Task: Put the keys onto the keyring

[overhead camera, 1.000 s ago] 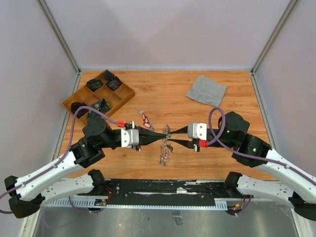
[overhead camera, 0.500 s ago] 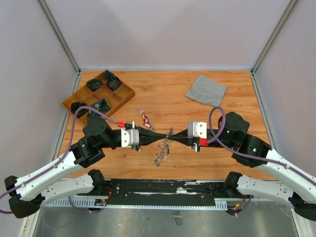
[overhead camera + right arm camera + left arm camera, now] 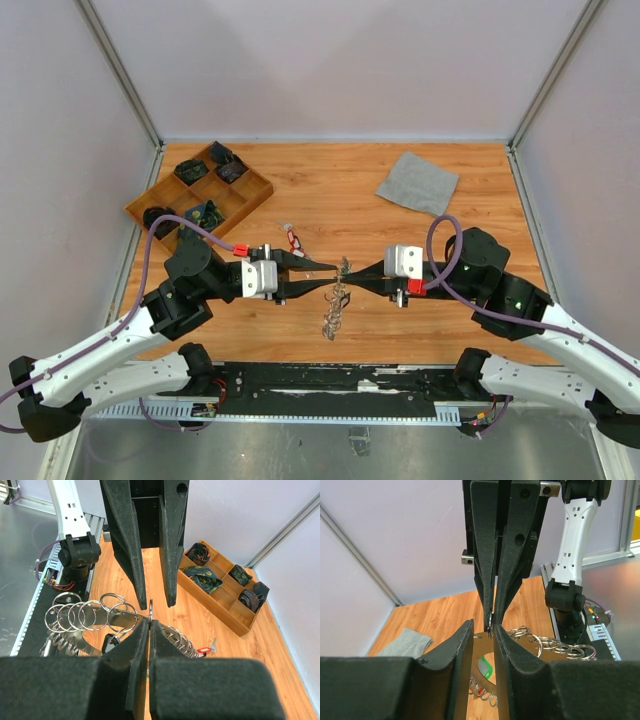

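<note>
Left tool (image 3: 328,279) now ajar; keyring (image 3: 333,303) in right tool (image 3: 352,279)

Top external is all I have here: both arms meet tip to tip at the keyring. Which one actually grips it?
Observer: Right wrist view: the right jaws are shut on a small loop of the keyring.
Operator: And the left?
Observer: The left jaws stand apart, straddling that loop without clamping it.
Operator: Any key tag nearby?
Observer: Left wrist view shows a green tag under the left jaws.
</note>
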